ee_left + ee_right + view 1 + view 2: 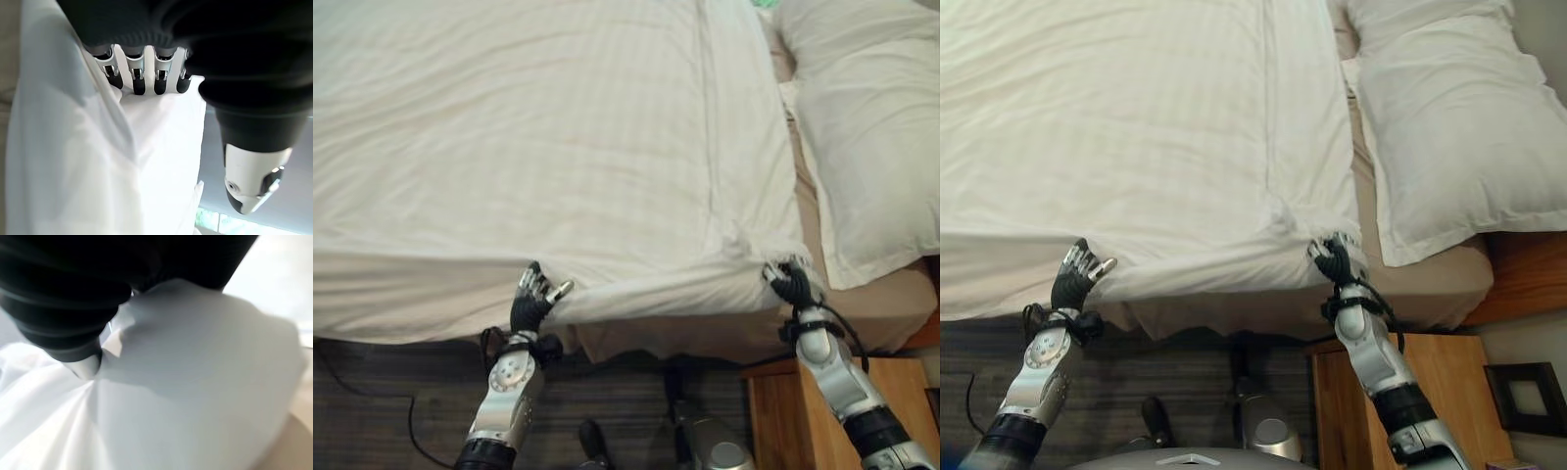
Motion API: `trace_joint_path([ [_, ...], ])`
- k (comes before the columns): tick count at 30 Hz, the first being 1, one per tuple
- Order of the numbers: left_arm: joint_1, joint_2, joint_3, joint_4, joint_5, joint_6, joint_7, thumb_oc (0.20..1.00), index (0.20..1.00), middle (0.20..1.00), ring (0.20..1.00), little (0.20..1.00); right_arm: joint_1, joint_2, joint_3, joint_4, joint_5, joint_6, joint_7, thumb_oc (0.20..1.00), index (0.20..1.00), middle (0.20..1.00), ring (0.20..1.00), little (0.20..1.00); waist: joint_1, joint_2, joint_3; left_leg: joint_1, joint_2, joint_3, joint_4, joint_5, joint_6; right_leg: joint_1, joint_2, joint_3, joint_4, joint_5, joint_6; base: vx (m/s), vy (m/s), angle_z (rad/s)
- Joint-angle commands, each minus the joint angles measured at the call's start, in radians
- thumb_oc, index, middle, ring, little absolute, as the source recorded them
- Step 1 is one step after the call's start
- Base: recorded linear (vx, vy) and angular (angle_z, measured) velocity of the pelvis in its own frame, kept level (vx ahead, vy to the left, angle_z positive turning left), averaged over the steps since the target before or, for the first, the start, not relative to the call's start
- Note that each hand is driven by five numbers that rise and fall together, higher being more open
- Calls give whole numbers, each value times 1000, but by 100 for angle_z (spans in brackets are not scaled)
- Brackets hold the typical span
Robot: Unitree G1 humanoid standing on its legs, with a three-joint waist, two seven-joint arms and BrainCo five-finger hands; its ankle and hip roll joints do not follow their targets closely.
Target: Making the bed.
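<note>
Presently, one white striped cotton duvet covers one bed with a beige fitted sheet, its near hem hanging over the bed's near edge. Two white rectangular pillows lie at the head end, just beside the duvet. One wooden nightstand stands by the bed's near head corner. Left hand reaches up at the near edge, fingers spread open against the hem, thumb apart. Right hand is clenched on the duvet's bunched corner near the pillows.
</note>
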Motion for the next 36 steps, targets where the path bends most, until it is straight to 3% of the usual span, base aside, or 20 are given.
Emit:
trace_joint_path([
  [1,-41,-7,-40,-83,34,-27,-75,1000,1000,1000,1000,1000,-79,-39,-119,21,60,0,-20,304,304,304,304,304,-37,9,0,62,24,29,13,-47,4,16,-60,10,25,-25,79,1,3,-12],
  [2,-33,-11,-36,-84,36,-24,-79,1000,1000,1000,1000,1000,-62,-39,-128,21,62,-3,-13,467,467,467,467,467,-42,9,-2,64,22,31,13,-48,6,16,-60,11,25,-24,79,-3,-3,-16],
  [3,-25,-15,-33,-86,40,-21,-81,1000,1000,1000,1000,1000,-45,-34,-132,19,62,-4,-8,1000,1000,1000,1000,1000,-44,8,-3,67,22,33,13,-49,6,16,-61,11,25,-24,80,-19,-10,-15],
  [14,-10,-55,-43,-47,51,-14,-93,1000,1000,1000,1000,1000,132,87,-103,276,150,-22,30,1000,1000,1000,1000,1000,-69,-14,8,79,20,40,13,-53,11,28,-66,16,31,-22,87,-2,-1,-1],
  [21,-40,-79,-93,9,-7,-8,-97,1000,1000,1000,1000,1000,116,187,15,740,124,19,0,1000,1000,1000,1000,1000,-54,-33,8,85,27,26,13,-54,7,46,-63,6,32,-23,91,0,-18,3],
  [22,-37,-89,-116,54,-59,10,-120,1000,1000,1000,1000,1000,80,182,18,853,124,33,-15,1000,1000,1000,1000,1000,-47,-41,4,90,27,21,13,-57,8,54,-62,5,32,-22,92,6,-31,5],
  [25,-25,-95,-140,128,-67,33,-146,1000,1000,1000,1000,1000,36,150,3,859,131,32,-27,1000,1000,1000,1000,1000,-43,-47,-4,98,28,24,13,-59,10,62,-61,7,33,-20,93,9,-6,13],
  [32,49,-116,-133,387,18,76,-183,1000,1000,1000,1000,1000,-67,-60,-74,493,41,32,-81,1000,1000,1000,1000,1000,-54,-56,-27,125,28,34,13,-74,16,76,-56,13,41,-15,96,11,16,-3],
  [33,54,-121,-135,415,27,77,-188,1000,1000,1000,1000,1000,-90,-73,-81,468,36,33,-89,887,887,887,887,887,-54,-60,-33,121,25,34,13,-67,16,71,-59,13,44,-10,93,-9,17,-8],
  [34,60,-123,-137,428,23,77,-196,1000,1000,1000,1000,1000,-112,-87,-86,448,33,33,-92,335,335,335,335,335,-54,-60,-35,121,24,33,13,-68,16,70,-60,12,46,-8,94,-9,15,-13],
  [35,74,-123,-146,423,12,79,-218,1000,1000,1000,1000,1000,-156,-113,-96,402,32,35,-100,200,200,200,200,200,-53,-62,-38,124,23,33,13,-68,17,70,-60,12,48,-5,94,5,21,-9],
  [36,74,-123,-146,422,11,79,-218,1000,1000,1000,1000,1000,-157,-113,-96,401,33,36,-100,200,200,200,200,200,-54,-61,-37,124,23,33,13,-68,17,70,-60,12,48,-4,94,4,15,-5],
])
